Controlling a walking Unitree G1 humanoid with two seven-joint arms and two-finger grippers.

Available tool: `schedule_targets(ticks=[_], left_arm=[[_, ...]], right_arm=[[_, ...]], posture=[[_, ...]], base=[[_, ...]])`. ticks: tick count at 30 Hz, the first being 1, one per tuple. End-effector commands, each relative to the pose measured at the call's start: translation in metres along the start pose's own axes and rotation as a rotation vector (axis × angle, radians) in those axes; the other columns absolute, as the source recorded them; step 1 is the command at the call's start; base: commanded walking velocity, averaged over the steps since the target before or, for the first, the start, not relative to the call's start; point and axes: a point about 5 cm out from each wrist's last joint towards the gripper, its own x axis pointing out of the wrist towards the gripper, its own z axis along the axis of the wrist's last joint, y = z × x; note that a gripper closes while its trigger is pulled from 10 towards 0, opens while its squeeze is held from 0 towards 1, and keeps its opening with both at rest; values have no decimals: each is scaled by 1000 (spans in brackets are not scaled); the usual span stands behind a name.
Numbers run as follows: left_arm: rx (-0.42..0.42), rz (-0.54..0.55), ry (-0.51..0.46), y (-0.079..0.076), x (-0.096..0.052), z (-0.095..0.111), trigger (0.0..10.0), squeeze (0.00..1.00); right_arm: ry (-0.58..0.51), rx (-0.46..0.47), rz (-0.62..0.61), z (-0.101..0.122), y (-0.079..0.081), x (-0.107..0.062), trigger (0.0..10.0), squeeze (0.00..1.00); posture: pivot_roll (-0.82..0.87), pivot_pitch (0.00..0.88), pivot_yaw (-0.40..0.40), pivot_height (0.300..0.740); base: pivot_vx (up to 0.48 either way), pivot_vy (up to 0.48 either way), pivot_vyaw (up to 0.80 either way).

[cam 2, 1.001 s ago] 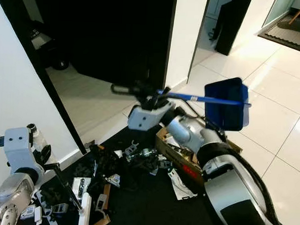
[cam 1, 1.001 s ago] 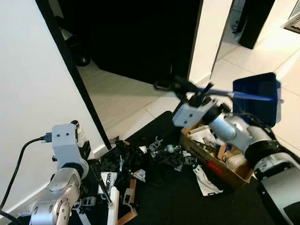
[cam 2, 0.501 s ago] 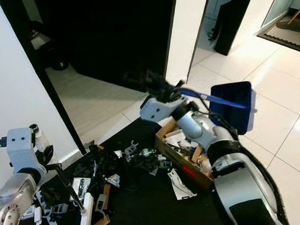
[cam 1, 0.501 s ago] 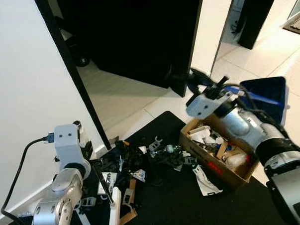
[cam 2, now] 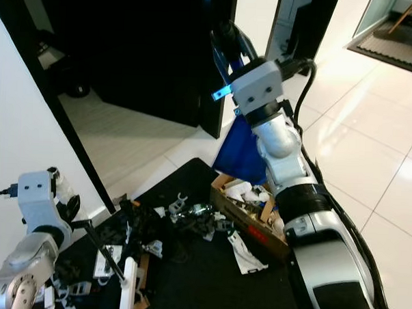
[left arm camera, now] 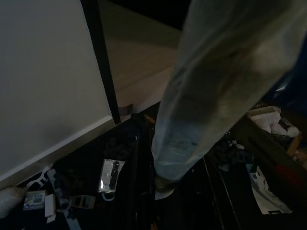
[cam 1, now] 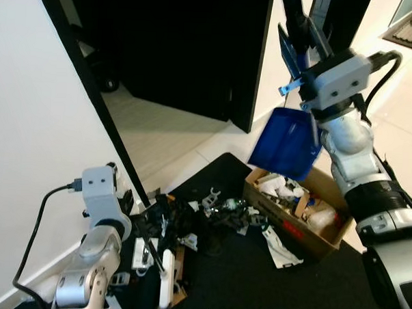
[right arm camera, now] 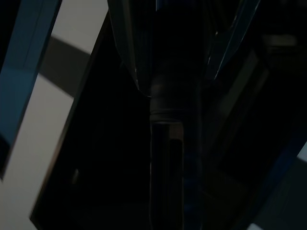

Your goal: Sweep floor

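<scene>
My right gripper (cam 1: 301, 32) is raised high and shut on the handle of a blue dustpan (cam 1: 286, 142). The pan hangs tilted, mouth down, just above an open cardboard box (cam 1: 298, 230) of scraps. The right wrist view is dark, with the dustpan handle (right arm camera: 165, 120) running between the fingers. At the lower left, my left gripper (cam 1: 154, 244) is low over a pile of dark debris (cam 1: 189, 219) on a black mat (cam 1: 255, 283). It is shut on a white brush (cam 1: 165, 283), which looms pale and blurred as the brush handle (left arm camera: 192, 110) in the left wrist view.
A white wall (cam 1: 36, 120) and a black door frame (cam 1: 92, 95) stand close on the left, with a dark doorway (cam 1: 183, 44) ahead. Glossy white tiles (cam 2: 369, 168) stretch to the right. Papers (cam 1: 280, 247) lie beside the box.
My right arm has swung up from roughly level to high, turning the dustpan from behind the box to hang mouth down over it. The left arm has hardly moved.
</scene>
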Motion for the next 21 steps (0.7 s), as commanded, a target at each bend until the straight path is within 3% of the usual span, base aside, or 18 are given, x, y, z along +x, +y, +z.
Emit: schedule_targets(ticks=[1, 2, 6, 13, 15, 19, 21], left_arm=[[33, 44, 4, 12, 0, -1, 10000, 0], [33, 44, 4, 12, 0, -1, 10000, 0], [72, 73, -8, 20, 1, 2, 10000, 0], [106, 96, -46, 30, 3, 13, 10000, 0], [128, 110, -97, 39, 6, 29, 10000, 0], [133, 121, -119, 45, 8, 39, 10000, 0], [144, 131, -132, 52, 8, 44, 10000, 0]], right_arm=[[102, 68, 49, -13, 11, -18, 10000, 0], [102, 68, 49, -13, 11, -18, 10000, 0], [267, 241, 96, -30, 27, -54, 10000, 0], [329, 347, 143, -31, 42, -73, 10000, 0], [346, 393, 152, -34, 58, -86, 10000, 0], [338, 413, 168, -33, 72, -90, 10000, 0], [356, 460, 177, -35, 86, -94, 10000, 0]], posture=[[107, 182, 64, 740], [107, 182, 64, 740], [107, 185, 64, 740], [107, 184, 66, 740], [128, 187, 69, 740], [137, 189, 71, 740], [142, 187, 74, 740]], base=[[0, 0, 0], [0, 0, 0], [0, 0, 0], [0, 0, 0], [0, 0, 0], [0, 0, 0], [0, 0, 0]])
